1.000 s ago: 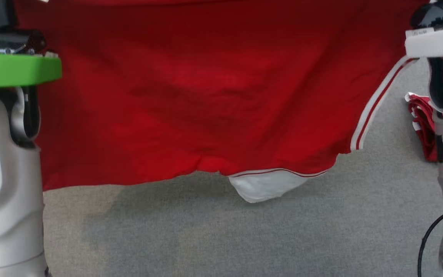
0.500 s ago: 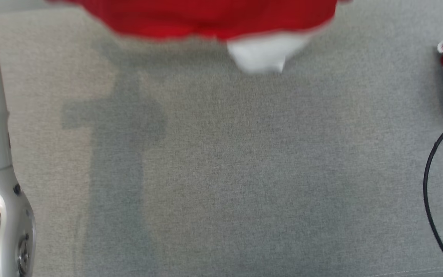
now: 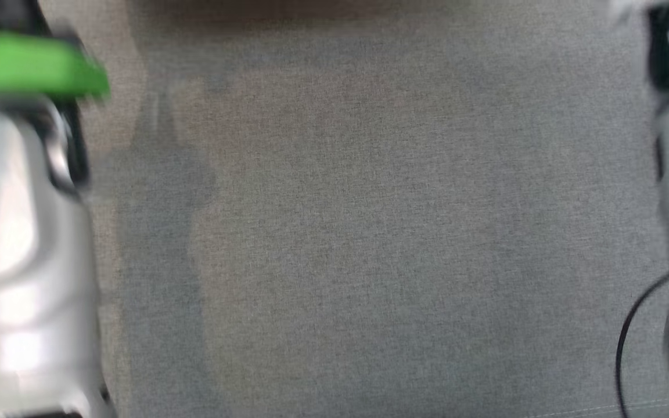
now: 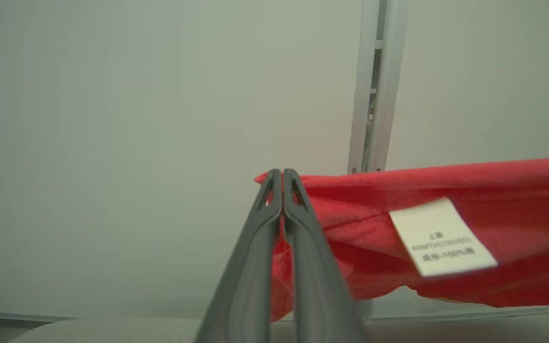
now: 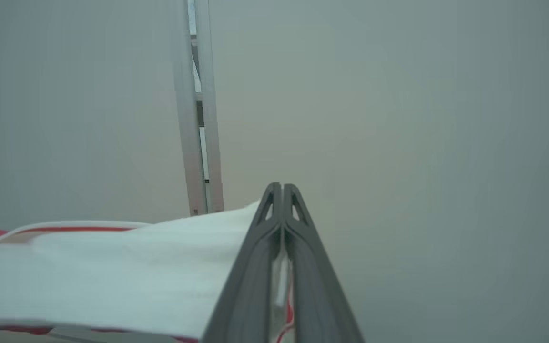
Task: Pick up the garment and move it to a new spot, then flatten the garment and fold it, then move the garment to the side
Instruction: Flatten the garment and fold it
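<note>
The garment is red with a white care label; in the left wrist view it stretches off to the right from my left gripper, which is shut on its edge. A white part of the garment, trimmed with a red stripe, runs off to the left in the right wrist view, and my right gripper is shut on it. Both grippers hold the cloth up in the air in front of a pale wall. The head view is blurred and shows my two pale forearms at its sides.
Grey fabric table surface spreads below in the head view. A green band rings my left arm. A black cable loops at the lower right. A pale vertical frame stands on the wall behind.
The head view has shifted and blurred. The red garment that hung across it a second ago has passed out of its top edge, as has the red bundle at the right.
</note>
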Robot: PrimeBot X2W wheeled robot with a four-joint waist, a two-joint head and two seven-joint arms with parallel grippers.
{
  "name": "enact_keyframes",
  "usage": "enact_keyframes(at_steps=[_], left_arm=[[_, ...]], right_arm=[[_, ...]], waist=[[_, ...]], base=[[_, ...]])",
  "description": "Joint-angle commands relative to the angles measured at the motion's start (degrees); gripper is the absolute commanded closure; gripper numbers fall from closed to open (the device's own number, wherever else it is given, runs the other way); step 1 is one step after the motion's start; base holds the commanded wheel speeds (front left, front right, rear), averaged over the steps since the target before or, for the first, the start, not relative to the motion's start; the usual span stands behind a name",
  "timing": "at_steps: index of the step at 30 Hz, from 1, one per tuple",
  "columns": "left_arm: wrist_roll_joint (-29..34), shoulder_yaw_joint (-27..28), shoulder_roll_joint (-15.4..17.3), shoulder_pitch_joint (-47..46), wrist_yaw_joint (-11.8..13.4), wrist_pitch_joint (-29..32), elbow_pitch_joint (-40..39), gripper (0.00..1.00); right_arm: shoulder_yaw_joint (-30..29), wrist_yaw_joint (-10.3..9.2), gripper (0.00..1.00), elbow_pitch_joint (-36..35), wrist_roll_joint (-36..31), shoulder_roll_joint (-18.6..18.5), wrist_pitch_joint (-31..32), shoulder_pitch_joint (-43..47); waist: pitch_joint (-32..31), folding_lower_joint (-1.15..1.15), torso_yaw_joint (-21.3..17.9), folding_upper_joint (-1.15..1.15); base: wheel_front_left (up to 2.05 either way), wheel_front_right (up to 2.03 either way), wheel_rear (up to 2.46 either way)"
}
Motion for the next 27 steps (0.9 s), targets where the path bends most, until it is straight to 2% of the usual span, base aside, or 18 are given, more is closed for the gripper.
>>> enact_keyframes(at_steps=[1,2,6,12,20,27], left_arm=[[0.3,0.5,-0.3,4.3,-0.1,-0.2,0.3,1.00],[-0.3,1.7,-1.0,7.9,0.4,-0.2,-0.1,1.00],[-2.7,3.4,-2.6,19.7,-0.2,-0.2,1.7,1.00],[-6.4,2.4,-3.1,32.0,0.2,-0.2,2.9,1.00],[-11.3,-2.0,-3.1,44.4,2.9,-0.2,1.5,1.00],[-13.7,-3.5,-3.1,53.2,4.9,-0.2,-1.4,1.00]], right_arm=[[0.3,-0.09,1.00,0.0,1.3,0.2,-0.2,4.3],[0.9,-0.09,1.00,-0.1,2.4,0.2,-0.2,8.0],[0.9,-0.10,1.00,-0.6,6.6,0.3,-0.2,20.5],[0.3,-0.11,1.00,-1.3,9.3,1.1,-0.2,35.8],[0.1,-0.11,1.00,-2.3,9.8,2.5,-0.2,49.8],[-1.1,-0.11,1.00,-3.8,9.6,3.4,-0.2,60.1]], waist=[[-1.1,-0.01,0.0,0.00],[-1.6,-0.01,-0.1,0.00],[-3.9,-0.01,-0.2,0.00],[-8.3,-0.01,-0.2,0.00],[-14.2,-0.01,0.1,0.00],[-18.7,-0.01,0.9,0.00]], base=[[0.00,0.00,0.00],[0.00,0.00,0.00],[0.00,0.00,0.00],[0.00,0.00,0.00],[0.00,0.00,0.00],[0.00,0.00,0.00]])
